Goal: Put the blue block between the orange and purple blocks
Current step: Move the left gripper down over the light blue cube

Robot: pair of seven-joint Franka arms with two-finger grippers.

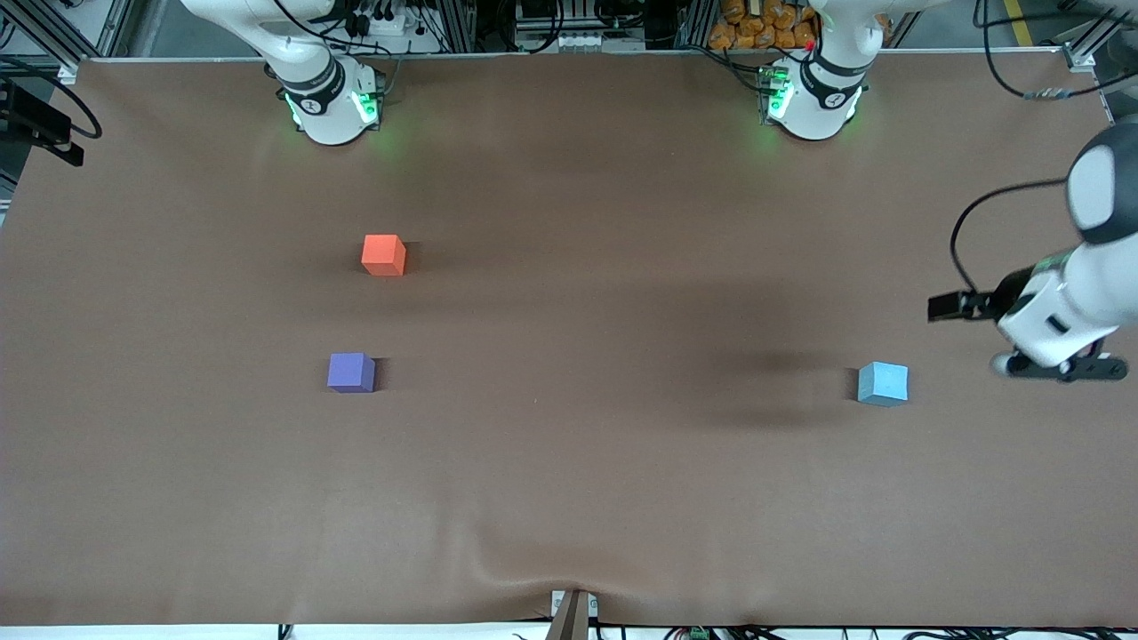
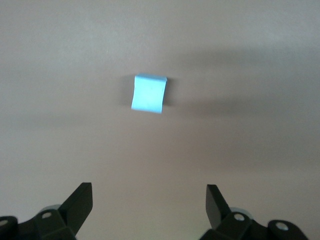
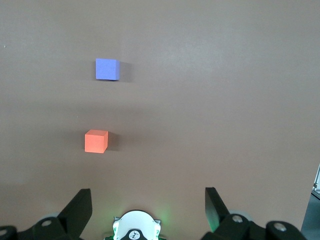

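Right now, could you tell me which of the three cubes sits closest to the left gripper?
The blue block, alone toward the left arm's end; the open left gripper hangs beside it.

No text, label, brand, number or sign can be read anywhere.

The front view looks down from high across the table, facing both bases. Each wrist camera looks down past its own fingers at the tabletop.
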